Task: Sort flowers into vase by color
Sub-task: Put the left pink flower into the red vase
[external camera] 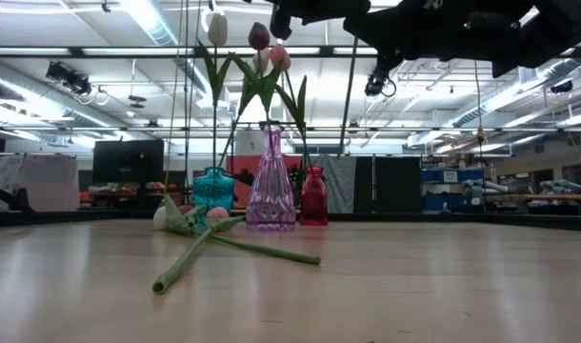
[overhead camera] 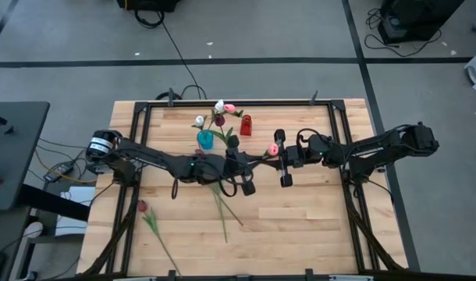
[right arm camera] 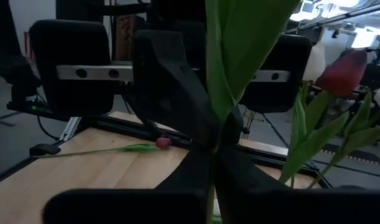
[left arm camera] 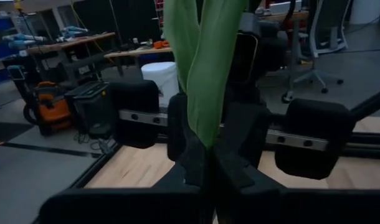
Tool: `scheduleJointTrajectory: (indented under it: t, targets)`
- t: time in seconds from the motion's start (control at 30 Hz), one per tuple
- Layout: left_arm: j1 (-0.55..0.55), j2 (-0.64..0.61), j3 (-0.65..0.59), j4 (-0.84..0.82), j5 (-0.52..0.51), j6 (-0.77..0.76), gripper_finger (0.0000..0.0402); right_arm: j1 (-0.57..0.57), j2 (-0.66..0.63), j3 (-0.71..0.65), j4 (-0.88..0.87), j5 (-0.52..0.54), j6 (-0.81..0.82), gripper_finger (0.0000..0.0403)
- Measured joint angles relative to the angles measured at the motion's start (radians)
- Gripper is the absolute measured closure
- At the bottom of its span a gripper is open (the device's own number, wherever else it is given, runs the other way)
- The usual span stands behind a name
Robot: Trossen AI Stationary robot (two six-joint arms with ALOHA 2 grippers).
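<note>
- High view: both arms meet over the middle of the desk (overhead camera: 316,218). The left hand (overhead camera: 239,168) and the right hand (overhead camera: 285,160) share one pink tulip (overhead camera: 273,148), whose stem runs roughly level between them, head towards the right hand. The vases stand just behind: a teal vase (overhead camera: 205,140), a red vase (overhead camera: 246,125), and between them a vase already holding a flower. The teal and red ones lie nearer the left hand than the right. Loose stems (overhead camera: 222,207) lie on the desk in front, and a dark red tulip (overhead camera: 143,207) lies at the front left.
- Low view: the purple vase (external camera: 271,186) stands between the teal vase and the red vase, carrying an upright dark red head, with white heads in the teal vase and a pink one in the red. Both arms hang dark overhead; loose flowers lie in front of the vases.
- Left wrist view: the left hand's fingers (left arm camera: 196,155) are clamped together on a green stem and leaf (left arm camera: 205,74), which rises straight away from them.
- Right wrist view: the right hand's fingers (right arm camera: 209,162) likewise pinch a green leaf (right arm camera: 233,56). I judge this a hand-over; the stem must be turned upright before it drops into a vase.
</note>
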Motion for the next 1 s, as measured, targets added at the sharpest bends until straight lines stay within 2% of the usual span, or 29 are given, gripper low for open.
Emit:
scheduleJointTrajectory:
  t: [0.13,0.27,0.47,0.57,0.67,0.8,1.0]
  targets:
    - [-0.004,-0.003,0.000,-0.013,-0.053,0.024,0.0368,-0.006,0.000,0.000,-0.009,0.028,0.000,0.0385]
    - [-0.015,-0.030,0.000,-0.078,-0.116,0.045,0.0322,-0.021,-0.008,0.000,-0.025,0.033,0.000,0.0390]
    - [-0.061,-0.105,0.000,-0.326,-0.171,-0.006,0.0263,-0.056,-0.053,0.000,-0.082,0.033,0.000,0.0390]
    - [-0.103,-0.144,0.001,-0.428,-0.164,-0.033,0.0259,-0.086,-0.057,0.000,-0.081,0.034,-0.010,0.0387]
    - [-0.150,-0.157,-0.015,-0.488,-0.157,-0.037,0.0258,-0.126,-0.017,0.000,0.007,0.065,-0.037,0.0387]
    - [-0.200,-0.171,-0.063,-0.492,-0.170,-0.035,0.0260,-0.206,0.071,0.029,0.138,0.082,-0.076,0.0387]
    - [-0.219,-0.263,-0.200,-0.492,-0.179,-0.131,0.0277,-0.327,0.187,0.160,0.108,0.031,-0.086,0.0387]
